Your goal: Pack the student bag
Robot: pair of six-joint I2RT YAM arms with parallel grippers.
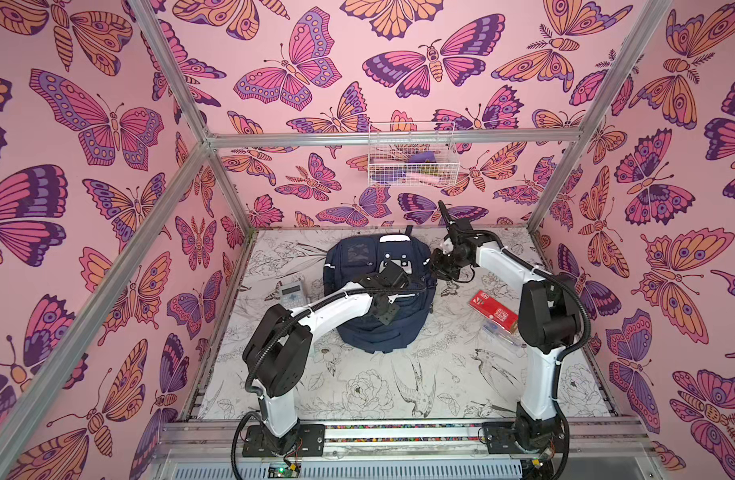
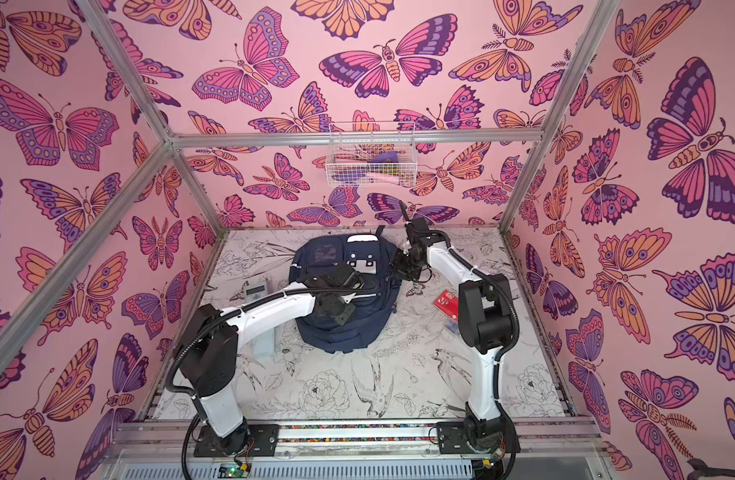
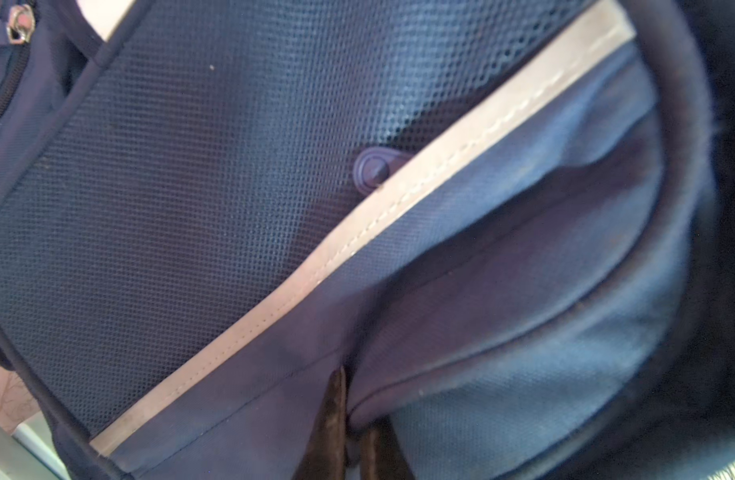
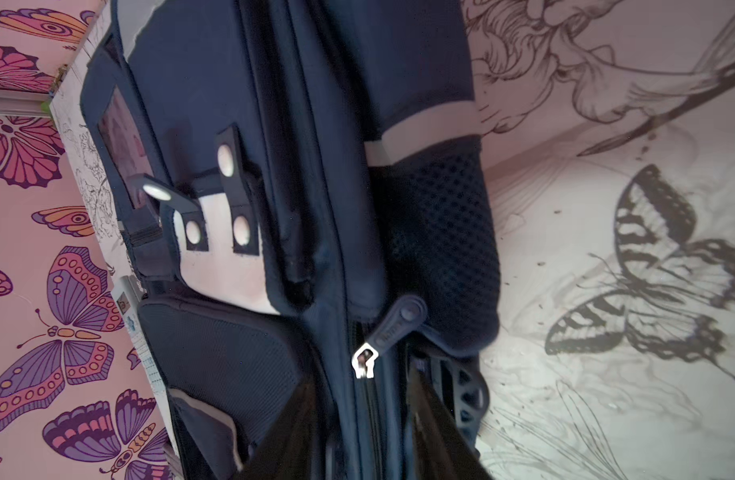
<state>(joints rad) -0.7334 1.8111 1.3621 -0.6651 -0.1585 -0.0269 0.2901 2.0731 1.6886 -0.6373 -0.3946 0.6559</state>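
The student bag [image 1: 378, 332] lies mid-tabletop [image 1: 357, 386], nearer the back wall, with free room in front of it. The left end effector [image 3: 351, 390] is closed and pinches a fabric fold below the white stripe [image 3: 357, 232]. The right end effector [image 4: 363, 399] is partly open, astride the zip line at the bag's right edge.

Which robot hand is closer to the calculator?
Left. The left gripper pinches the bag at its middle, not far from the calculator; the right gripper is at the bag's opposite edge.

The flower-printed surface [image 1: 357, 386] carries the student bag [image 1: 370, 336] mid-back, a grey calculator [image 1: 293, 293] left of it, a red box [image 1: 492, 311] right.
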